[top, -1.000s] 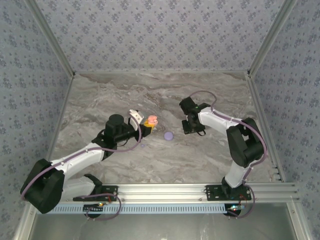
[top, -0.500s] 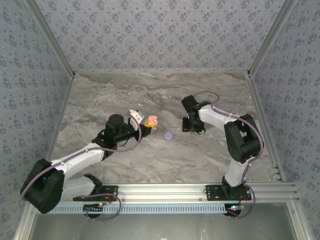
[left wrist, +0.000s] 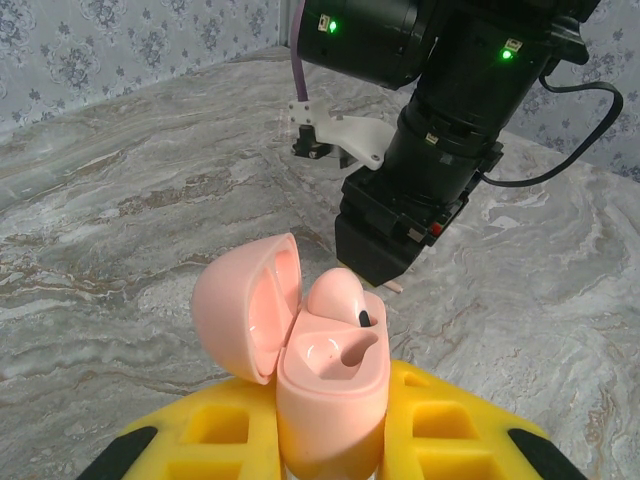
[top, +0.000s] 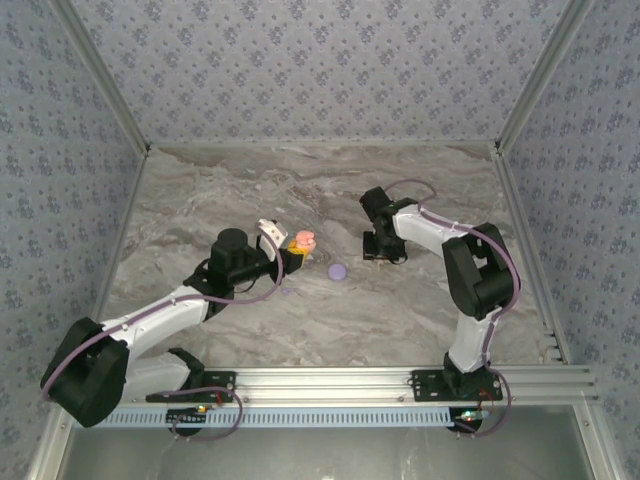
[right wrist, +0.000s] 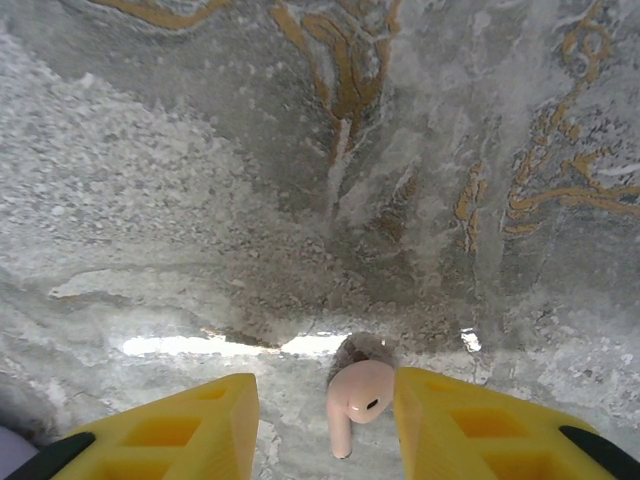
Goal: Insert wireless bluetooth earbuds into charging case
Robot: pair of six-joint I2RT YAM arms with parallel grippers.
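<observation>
the case [left wrist: 330, 375] is clamped upright between the left gripper [left wrist: 330, 425] jaws with its lid open, so the free socket can be reached; one glossy pink earbud [left wrist: 335, 295] is seated inside. the right gripper [right wrist: 325, 420] jaws are apart, and a second earbud [right wrist: 358, 395], smooth and bean-shaped, lies between them on the marble table [right wrist: 300, 150], likely for picking.

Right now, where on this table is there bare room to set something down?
The far strip of the table along the back wall is bare, as is the near middle between the two arm bases. The centre is crowded: the left claw holds the open pink case, the lavender disc lies beside it, and the right claw straddles a pink earbud.
</observation>
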